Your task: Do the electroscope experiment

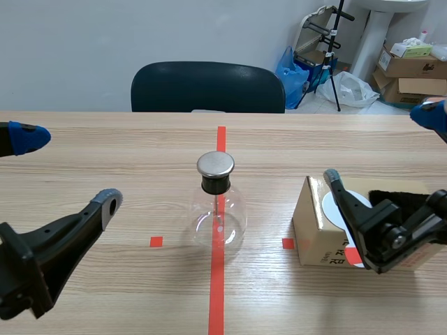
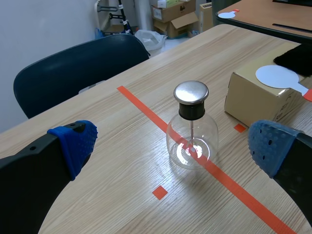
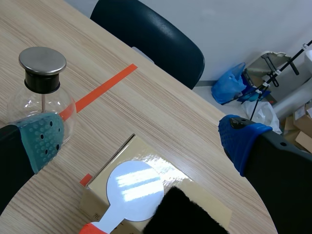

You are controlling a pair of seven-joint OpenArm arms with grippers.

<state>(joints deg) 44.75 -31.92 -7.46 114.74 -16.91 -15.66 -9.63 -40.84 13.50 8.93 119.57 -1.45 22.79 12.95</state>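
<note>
The electroscope (image 1: 218, 213), a clear glass flask with a black neck and a round metal cap (image 1: 215, 165), stands on the red tape line at mid-table. To its right a cardboard box (image 1: 312, 234) carries a white disc paddle (image 1: 330, 208) with an orange handle and a black fur cloth (image 1: 391, 197). My left gripper (image 1: 70, 169) hovers open to the left of the flask; in its wrist view the left gripper (image 2: 173, 139) frames the flask (image 2: 191, 141). My right gripper (image 1: 383, 150) hangs open above the box. In its wrist view the right gripper (image 3: 141, 139) holds nothing, with the disc (image 3: 135, 185) and cloth (image 3: 183, 214) beneath it.
A dark chair (image 1: 208, 87) is pushed against the table's far edge. Cardboard boxes (image 1: 412, 66), a blue bag and a stand lie on the floor beyond at the back right. The red tape runs over the wood in front of and behind the flask.
</note>
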